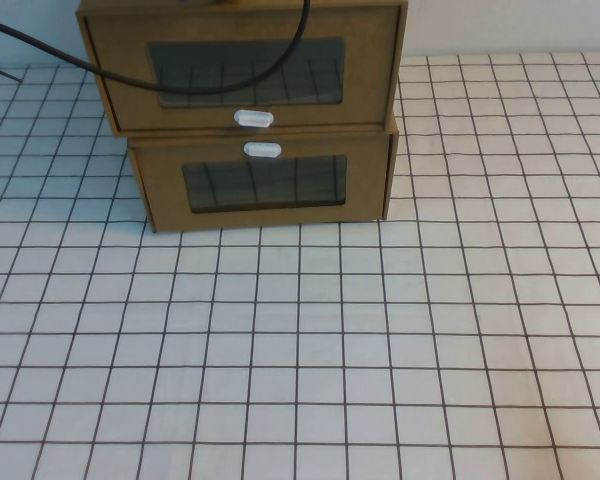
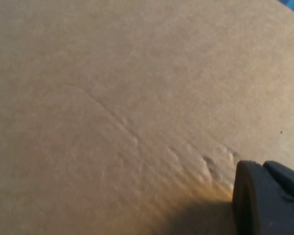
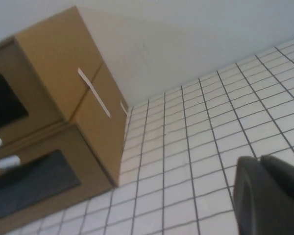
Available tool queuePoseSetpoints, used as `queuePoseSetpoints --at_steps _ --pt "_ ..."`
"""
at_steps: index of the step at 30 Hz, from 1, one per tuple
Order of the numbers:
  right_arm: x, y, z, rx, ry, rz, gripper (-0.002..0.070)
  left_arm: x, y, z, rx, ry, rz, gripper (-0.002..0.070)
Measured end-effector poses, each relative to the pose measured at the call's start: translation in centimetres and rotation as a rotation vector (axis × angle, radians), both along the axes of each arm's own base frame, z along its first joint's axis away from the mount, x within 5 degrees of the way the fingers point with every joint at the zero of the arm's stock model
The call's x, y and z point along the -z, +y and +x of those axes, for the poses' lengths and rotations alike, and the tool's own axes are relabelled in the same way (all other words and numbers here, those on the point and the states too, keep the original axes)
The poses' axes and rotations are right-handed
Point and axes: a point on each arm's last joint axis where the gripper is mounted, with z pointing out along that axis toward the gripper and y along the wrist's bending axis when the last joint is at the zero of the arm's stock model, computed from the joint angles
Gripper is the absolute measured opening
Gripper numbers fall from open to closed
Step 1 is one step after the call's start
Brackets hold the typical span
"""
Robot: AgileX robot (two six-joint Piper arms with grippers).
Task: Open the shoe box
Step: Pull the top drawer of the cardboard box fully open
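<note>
Right tool (image 3: 269,196): closed, empty, above white gridded bench (image 1: 310,350), roughly 4 o'clock of two stacked brown cardboard shoe boxes (image 1: 365,185) at bench 12 o'clock. Left tool (image 2: 267,198): close against plain cardboard face; apart or together, cannot tell. Both fronts closed. Advice: choose one white oval handle (image 1: 262,150), part tool first, approach square from 6 o'clock, pinch, pull straight toward 6 o'clock. Left tool steadying stack likely prevents sliding. Avoid black cable (image 1: 280,60) across upper front.
</note>
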Motion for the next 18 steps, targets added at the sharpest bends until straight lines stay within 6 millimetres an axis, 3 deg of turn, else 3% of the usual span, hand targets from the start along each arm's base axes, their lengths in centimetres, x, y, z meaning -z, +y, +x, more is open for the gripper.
queuePoseSetpoints --at_steps 8,12,18 --pt "-1.0 0.4 -0.2 -0.044 0.009 0.19 -0.0014 0.0 0.0 0.0 -0.002 0.003 -0.002 -0.0002" --pt "-3.8 1.3 -0.7 -0.143 0.042 0.18 -0.0014 -0.1 0.1 0.4 -0.03 -0.026 -0.009 -0.0002" --pt "-7.8 2.4 0.2 -0.263 0.177 0.076 -0.0014 0.2 0.1 1.0 -0.056 -0.048 -0.008 -0.0002"
